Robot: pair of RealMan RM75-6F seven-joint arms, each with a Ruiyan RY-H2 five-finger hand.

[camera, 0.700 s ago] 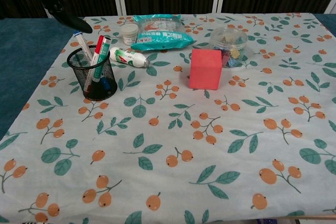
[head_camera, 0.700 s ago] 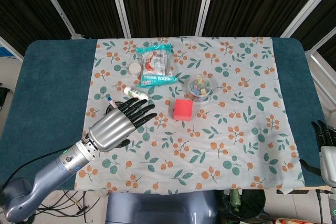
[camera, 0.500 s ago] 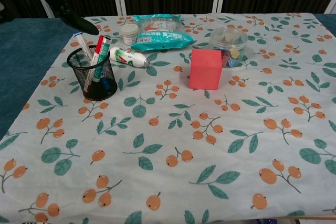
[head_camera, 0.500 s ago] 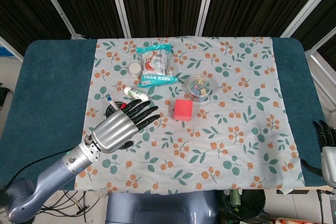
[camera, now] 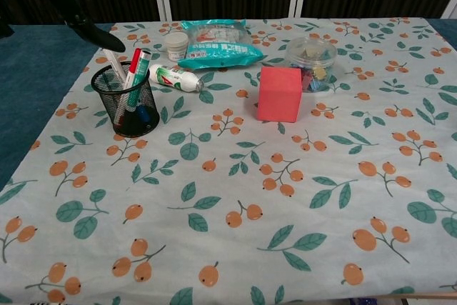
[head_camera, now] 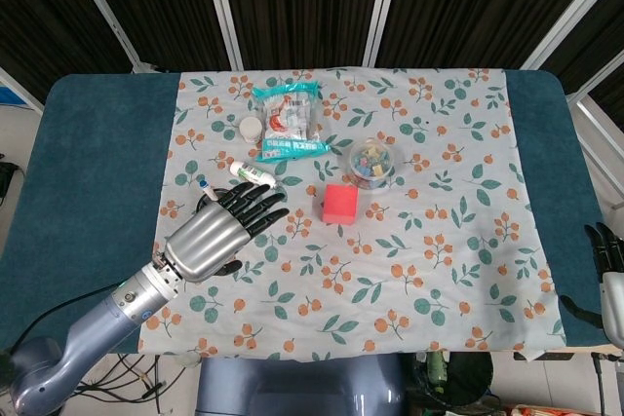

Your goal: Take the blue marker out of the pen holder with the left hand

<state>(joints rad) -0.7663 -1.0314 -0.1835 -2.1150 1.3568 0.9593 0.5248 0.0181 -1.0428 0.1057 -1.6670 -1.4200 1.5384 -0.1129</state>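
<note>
A black mesh pen holder (camera: 128, 105) stands at the left of the flowered cloth and holds a red marker (camera: 133, 63), a green-capped marker (camera: 143, 59) and a white-barrelled blue marker (camera: 114, 61). In the head view my left hand (head_camera: 219, 229) hovers over the holder with its fingers spread and nothing in it, hiding most of the holder. The blue marker's tip (head_camera: 204, 185) pokes out beyond the fingers. The chest view catches only a dark fingertip (camera: 96, 33) above the markers. My right hand (head_camera: 606, 258) sits off the table's right edge, empty.
A red cube (camera: 279, 93) stands mid-table. Behind it is a clear tub of small items (camera: 310, 53). A white bottle (camera: 175, 77) lies just right of the holder. A teal packet (camera: 214, 37) and a small white jar (camera: 176, 43) sit at the back.
My left hand has drawn slightly back and left over the holder; its fingertip in the chest view has shifted left. The markers and my right hand stay put.
</note>
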